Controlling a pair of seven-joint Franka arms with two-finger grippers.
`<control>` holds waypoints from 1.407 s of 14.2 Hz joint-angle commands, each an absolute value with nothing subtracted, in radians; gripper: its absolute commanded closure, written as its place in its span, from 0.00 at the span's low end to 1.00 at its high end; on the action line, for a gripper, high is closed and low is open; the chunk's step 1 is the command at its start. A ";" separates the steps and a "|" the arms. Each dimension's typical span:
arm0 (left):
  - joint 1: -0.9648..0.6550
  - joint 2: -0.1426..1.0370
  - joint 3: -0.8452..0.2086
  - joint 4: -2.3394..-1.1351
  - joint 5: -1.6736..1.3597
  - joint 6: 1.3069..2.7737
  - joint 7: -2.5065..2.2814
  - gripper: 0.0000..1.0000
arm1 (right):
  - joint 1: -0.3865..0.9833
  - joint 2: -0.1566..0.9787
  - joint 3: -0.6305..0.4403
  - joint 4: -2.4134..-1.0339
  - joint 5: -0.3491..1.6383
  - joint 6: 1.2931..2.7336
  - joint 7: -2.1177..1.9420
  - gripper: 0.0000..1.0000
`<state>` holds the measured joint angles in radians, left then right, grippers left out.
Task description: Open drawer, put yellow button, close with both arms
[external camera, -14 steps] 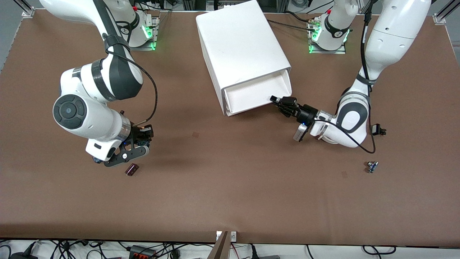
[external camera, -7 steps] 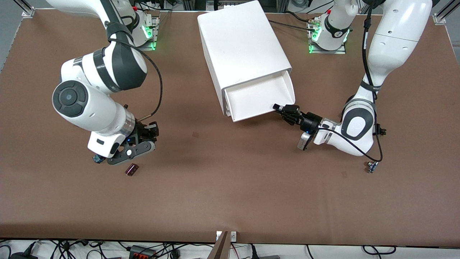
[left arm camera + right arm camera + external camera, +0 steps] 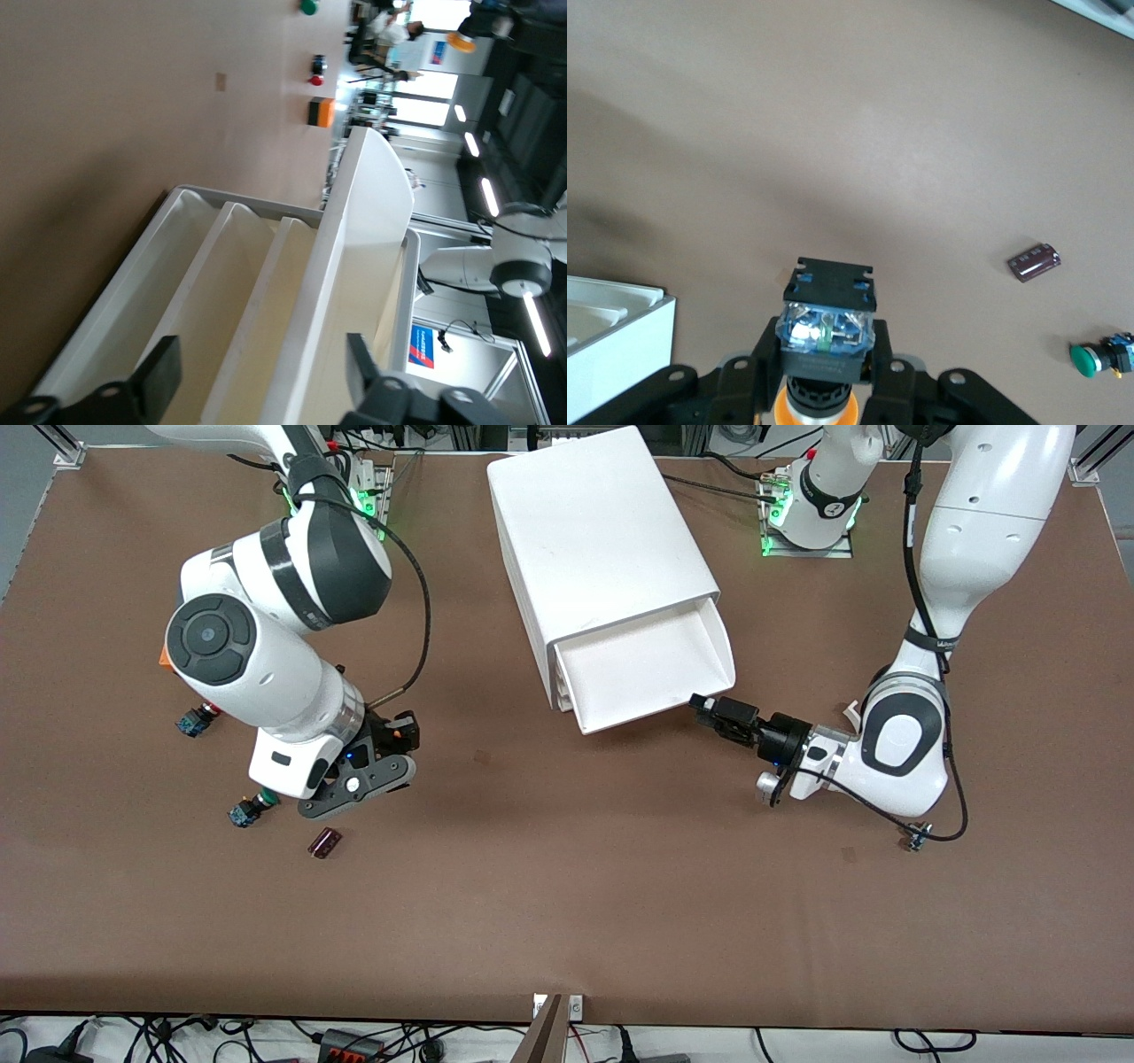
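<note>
The drawer (image 3: 649, 669), the topmost one in the white cabinet (image 3: 594, 540), stands pulled out. The left tool (image 3: 711, 710) sits at the drawer's front corner toward the left arm's end of the table, fingers (image 3: 161, 376) spread on either side of the drawer front. The right tool (image 3: 824, 390) is pinching the yellow button (image 3: 827, 329) above the table (image 3: 567, 903), clear of the cabinet, toward the right arm's end.
</note>
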<state>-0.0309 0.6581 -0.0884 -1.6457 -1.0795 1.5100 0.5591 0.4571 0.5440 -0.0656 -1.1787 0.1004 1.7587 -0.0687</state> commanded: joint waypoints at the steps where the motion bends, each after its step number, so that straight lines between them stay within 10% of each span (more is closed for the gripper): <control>1: -0.040 0.565 -0.081 -1.609 -0.965 1.506 0.308 0.00 | 0.514 0.554 -0.069 -1.146 0.110 1.756 -0.028 1.00; 20: -0.072 0.564 -0.074 -1.326 0.021 1.531 -0.237 0.00 | 0.882 0.699 -0.067 -0.993 0.110 1.919 0.471 1.00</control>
